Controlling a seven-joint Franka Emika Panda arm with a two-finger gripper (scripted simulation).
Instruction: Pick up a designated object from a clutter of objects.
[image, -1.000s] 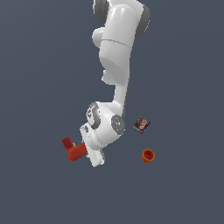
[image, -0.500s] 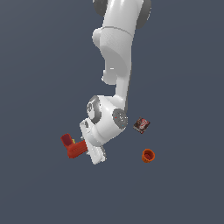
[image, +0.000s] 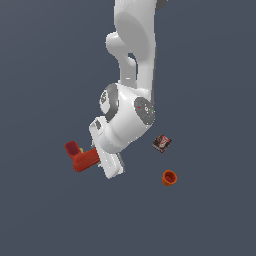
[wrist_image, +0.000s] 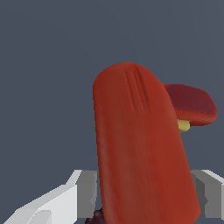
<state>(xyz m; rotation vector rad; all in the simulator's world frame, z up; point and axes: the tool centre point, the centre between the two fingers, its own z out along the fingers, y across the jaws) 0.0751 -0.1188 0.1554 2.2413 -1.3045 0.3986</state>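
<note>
The designated object is a red L-shaped drill-like item (image: 80, 157) with a darker red block end (image: 73, 148), at the exterior view's left. My gripper (image: 96, 161) is on its long body. The wrist view is filled by the rounded red body (wrist_image: 140, 153), which runs between my two white fingers (wrist_image: 83, 192). The dark red end (wrist_image: 192, 105) and a small yellow spot (wrist_image: 183, 126) lie beyond it. The jaws press both sides of the body, so the gripper is shut on it. Of the clutter of objects, two other pieces show in the exterior view.
A brown-red flat box (image: 162, 143) lies to the exterior view's right of the arm, with a small orange cup (image: 169, 177) just below it. A dark maroon shape (wrist_image: 97, 217) peeks from under the drill body in the wrist view. The white arm (image: 132, 75) hides the ground behind it.
The hand and the red drill-like item have both shifted slightly upward in the exterior view. The box and cup have stayed put.
</note>
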